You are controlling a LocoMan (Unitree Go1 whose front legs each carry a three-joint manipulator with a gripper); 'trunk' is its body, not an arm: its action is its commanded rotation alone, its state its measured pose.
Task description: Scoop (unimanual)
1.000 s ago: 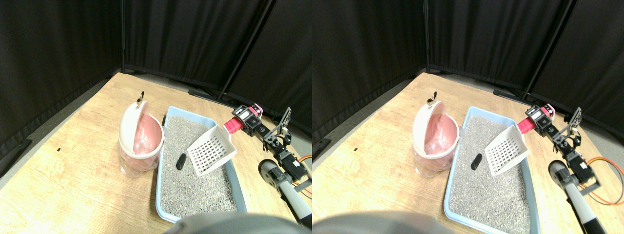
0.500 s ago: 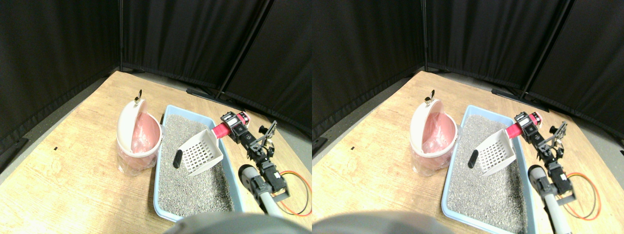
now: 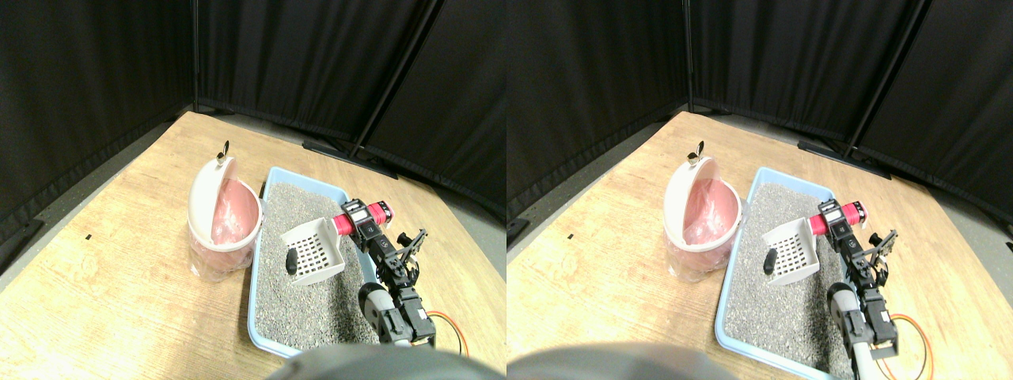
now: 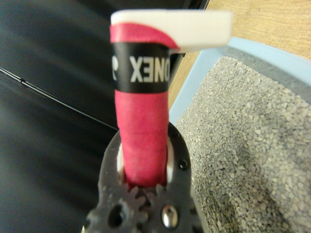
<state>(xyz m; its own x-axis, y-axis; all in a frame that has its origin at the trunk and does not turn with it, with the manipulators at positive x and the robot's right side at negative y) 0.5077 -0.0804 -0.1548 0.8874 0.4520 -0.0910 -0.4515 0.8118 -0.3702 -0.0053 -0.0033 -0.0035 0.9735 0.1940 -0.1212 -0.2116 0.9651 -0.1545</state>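
Observation:
My right gripper (image 3: 358,221) is shut on the pink-wrapped handle (image 3: 345,224) of a white slotted scoop (image 3: 314,250). The scoop is low over the grey litter (image 3: 305,305) in the light-blue tray (image 3: 255,294), tilted mouth-down. Its front edge is right beside a small dark lump (image 3: 291,260) lying on the litter; I cannot tell whether they touch. In the wrist view the pink handle (image 4: 143,121) runs out from between the jaws of the gripper (image 4: 145,167), with litter (image 4: 248,155) beside it.
A pink bin (image 3: 224,229) with its white lid swung open stands against the tray's left side. Everything rests on a wooden floor (image 3: 111,285) enclosed by black curtains (image 3: 95,71). An orange cable (image 3: 451,336) lies by the arm's base.
The scoop has swung left and down across the tray, from well above the litter to just beside the dark lump. The view has also shifted a little.

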